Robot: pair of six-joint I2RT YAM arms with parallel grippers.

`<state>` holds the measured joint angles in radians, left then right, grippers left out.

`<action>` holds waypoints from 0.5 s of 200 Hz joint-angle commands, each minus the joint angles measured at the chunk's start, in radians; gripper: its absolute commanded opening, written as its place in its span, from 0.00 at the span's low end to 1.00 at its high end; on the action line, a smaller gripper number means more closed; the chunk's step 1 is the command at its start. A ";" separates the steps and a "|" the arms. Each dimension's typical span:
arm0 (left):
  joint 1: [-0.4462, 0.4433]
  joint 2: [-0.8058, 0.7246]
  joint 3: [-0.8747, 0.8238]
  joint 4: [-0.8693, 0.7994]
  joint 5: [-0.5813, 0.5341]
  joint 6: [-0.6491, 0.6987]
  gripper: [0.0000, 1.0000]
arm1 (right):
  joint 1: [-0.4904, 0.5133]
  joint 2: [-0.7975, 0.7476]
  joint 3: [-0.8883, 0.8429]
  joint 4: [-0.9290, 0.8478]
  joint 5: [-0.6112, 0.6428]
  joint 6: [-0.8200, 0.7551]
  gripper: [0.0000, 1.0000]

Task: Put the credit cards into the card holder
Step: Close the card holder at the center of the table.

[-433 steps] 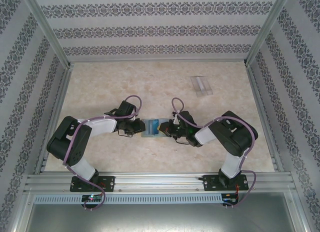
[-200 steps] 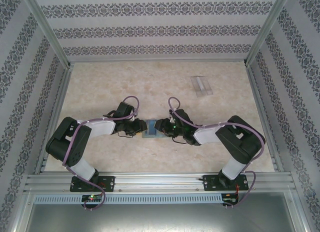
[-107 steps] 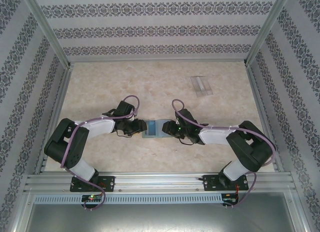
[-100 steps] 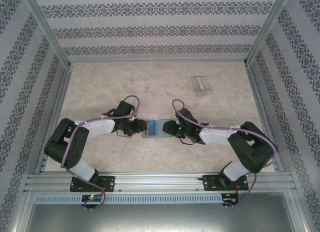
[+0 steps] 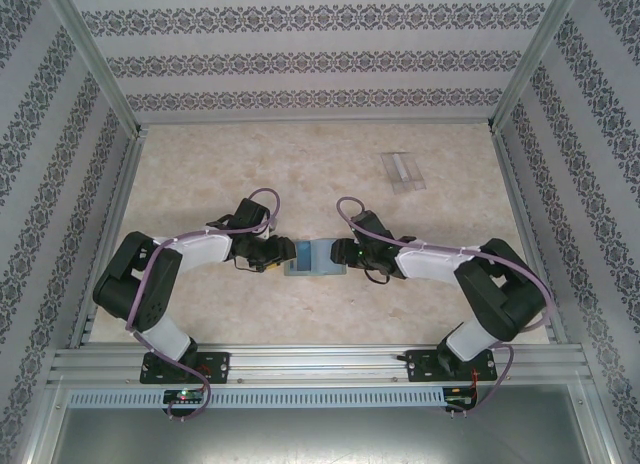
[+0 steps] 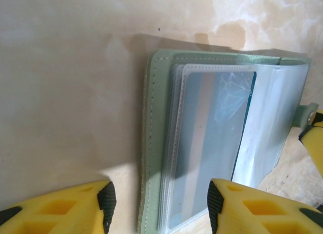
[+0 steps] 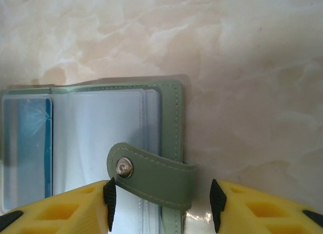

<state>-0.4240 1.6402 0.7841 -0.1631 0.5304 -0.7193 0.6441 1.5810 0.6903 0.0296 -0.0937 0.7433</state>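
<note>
Left gripper (image 6: pixel 159 203) released, the wallet (image 6: pixel 151 118) edge between its fingers (image 6: pixel 60 209) — right gripper (image 7: pixel 161 203) released, tab (image 7: pixel 151 176) between.

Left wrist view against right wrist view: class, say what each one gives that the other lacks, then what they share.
Left wrist view: the broad face of the blue card with its white line pattern, and the stacked sleeve edges inside the green border of the card holder. Right wrist view: the closing tab laid across the sleeves, its metal snap facing up. Both: the holder lying open on the marbled table, part of that card, and an open gripper straddling one edge, the left gripper or the right gripper.
</note>
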 commanded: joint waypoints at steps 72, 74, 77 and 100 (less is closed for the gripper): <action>-0.021 0.005 -0.010 0.296 0.169 -0.125 0.51 | 0.020 0.063 0.029 0.131 -0.146 0.024 0.40; -0.021 -0.002 -0.010 0.295 0.167 -0.124 0.51 | 0.020 0.062 0.029 0.133 -0.145 0.024 0.40; -0.022 -0.010 -0.011 0.292 0.164 -0.124 0.51 | 0.021 0.063 0.029 0.134 -0.144 0.024 0.40; -0.022 -0.058 -0.004 0.287 0.155 -0.125 0.52 | 0.023 0.067 0.030 0.148 -0.150 0.037 0.39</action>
<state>-0.4385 1.6527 0.7826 0.0463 0.6628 -0.8181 0.6575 1.6360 0.7036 0.1234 -0.2005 0.7582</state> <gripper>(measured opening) 0.511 0.394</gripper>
